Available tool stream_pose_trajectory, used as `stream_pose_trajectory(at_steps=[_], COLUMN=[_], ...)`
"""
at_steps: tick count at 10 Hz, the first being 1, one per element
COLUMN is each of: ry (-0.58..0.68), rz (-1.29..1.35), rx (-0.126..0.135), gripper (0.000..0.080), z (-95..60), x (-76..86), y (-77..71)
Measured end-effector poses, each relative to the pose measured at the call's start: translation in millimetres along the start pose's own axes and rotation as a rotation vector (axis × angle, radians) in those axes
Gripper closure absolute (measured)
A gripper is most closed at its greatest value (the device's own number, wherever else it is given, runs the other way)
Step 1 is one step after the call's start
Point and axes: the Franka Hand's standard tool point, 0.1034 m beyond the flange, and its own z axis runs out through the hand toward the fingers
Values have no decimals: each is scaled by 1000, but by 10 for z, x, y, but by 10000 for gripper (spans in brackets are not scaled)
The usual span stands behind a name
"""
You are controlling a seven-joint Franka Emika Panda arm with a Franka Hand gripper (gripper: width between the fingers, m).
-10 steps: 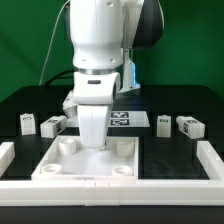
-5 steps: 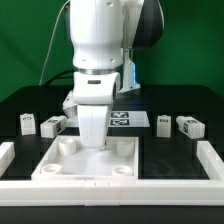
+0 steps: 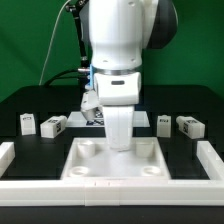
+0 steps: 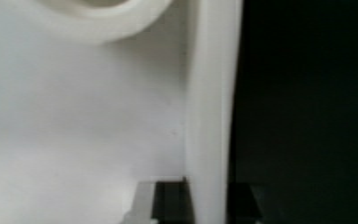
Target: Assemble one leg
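The large white square plate (image 3: 95,165) with round corner sockets lies on the black table in front. My gripper (image 3: 120,146) comes straight down on its far edge, the white hand hiding the fingers. In the wrist view the gripper (image 4: 206,205) is shut on the plate's thin edge (image 4: 211,100), one dark finger (image 4: 165,205) on each side, and a round socket (image 4: 105,15) shows. Small white tagged legs lie behind: two at the exterior view's left (image 3: 27,123) (image 3: 55,126) and two at its right (image 3: 162,123) (image 3: 189,126).
The marker board (image 3: 145,119) lies behind the arm at the middle back. Raised white walls stand at the exterior view's left (image 3: 5,155), right (image 3: 211,157) and front (image 3: 110,196). A green backdrop stands behind the table.
The arm has shifted toward the exterior view's right, and the plate has slid that way with it. The legs have not moved.
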Motion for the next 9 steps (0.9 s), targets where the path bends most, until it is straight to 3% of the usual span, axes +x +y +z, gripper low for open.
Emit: stream_pose_trajectory(at_steps=[1, 6, 9], ry=[2, 2, 16], rz=[14, 19, 27], rx=[-2, -2, -5], gripper=[732, 732, 732], z=[-4, -2, -3], x=[107, 110, 504], y=[3, 1, 25])
